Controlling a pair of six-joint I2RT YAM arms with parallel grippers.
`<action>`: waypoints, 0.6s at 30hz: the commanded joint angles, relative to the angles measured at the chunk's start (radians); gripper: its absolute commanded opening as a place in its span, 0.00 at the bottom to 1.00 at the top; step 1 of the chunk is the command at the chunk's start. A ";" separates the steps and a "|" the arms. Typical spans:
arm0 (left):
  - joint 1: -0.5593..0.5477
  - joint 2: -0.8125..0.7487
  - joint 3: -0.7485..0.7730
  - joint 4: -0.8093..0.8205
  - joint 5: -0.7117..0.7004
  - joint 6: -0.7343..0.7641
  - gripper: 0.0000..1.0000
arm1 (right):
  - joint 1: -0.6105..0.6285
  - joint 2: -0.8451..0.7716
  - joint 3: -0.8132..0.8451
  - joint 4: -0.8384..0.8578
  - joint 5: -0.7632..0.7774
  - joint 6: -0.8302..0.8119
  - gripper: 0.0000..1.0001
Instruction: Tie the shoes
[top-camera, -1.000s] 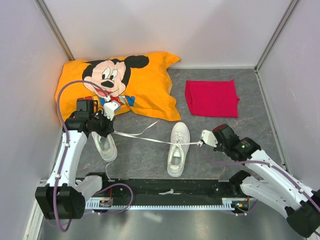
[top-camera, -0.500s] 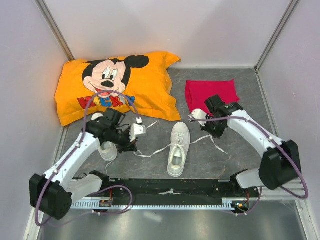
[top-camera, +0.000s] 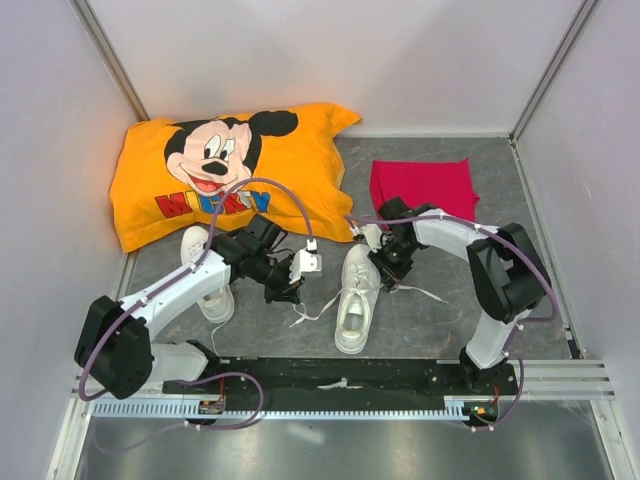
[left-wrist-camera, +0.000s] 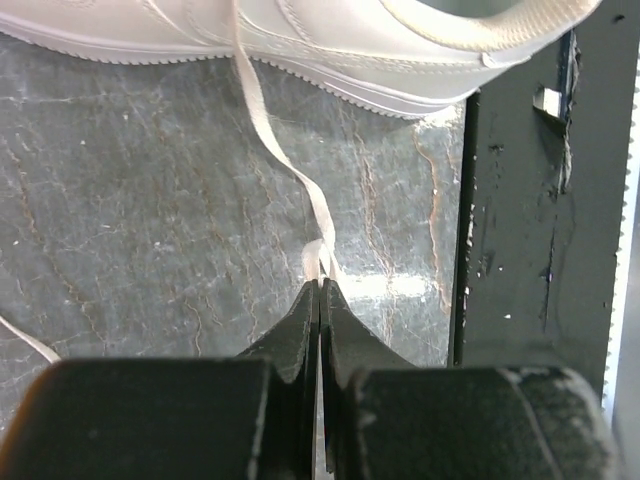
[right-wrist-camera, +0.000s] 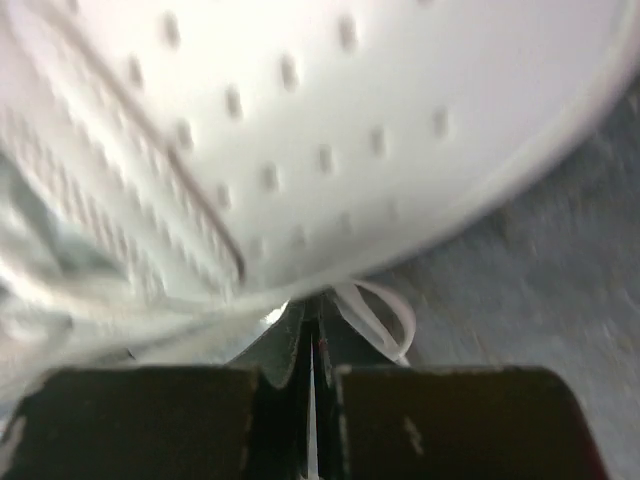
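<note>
Two white shoes lie on the grey floor. One shoe is in the middle, toe away from the arms; the other shoe lies to its left, partly under my left arm. My left gripper is shut on a thin white lace that runs slack to the middle shoe's side. At that shoe's right side, my right gripper is shut on the other lace, which loops beside the tips. A loose lace tail trails right of the shoe.
An orange Mickey Mouse pillow lies at the back left, a folded red cloth at the back right. A black rail runs along the near edge just behind the middle shoe's heel. Grey walls close in three sides.
Both grippers have swung inward to the middle shoe, the right one to its right side. The lace, earlier stretched taut between them, now hangs slack.
</note>
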 joint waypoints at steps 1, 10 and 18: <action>0.040 -0.019 0.010 0.051 0.011 -0.062 0.01 | 0.031 0.015 -0.008 0.174 -0.091 0.161 0.00; 0.208 -0.036 0.004 0.114 0.100 -0.161 0.01 | 0.010 -0.127 -0.081 0.234 -0.141 0.195 0.00; 0.230 -0.131 0.054 0.011 -0.057 -0.123 0.02 | -0.183 -0.210 0.020 -0.021 0.005 -0.056 0.00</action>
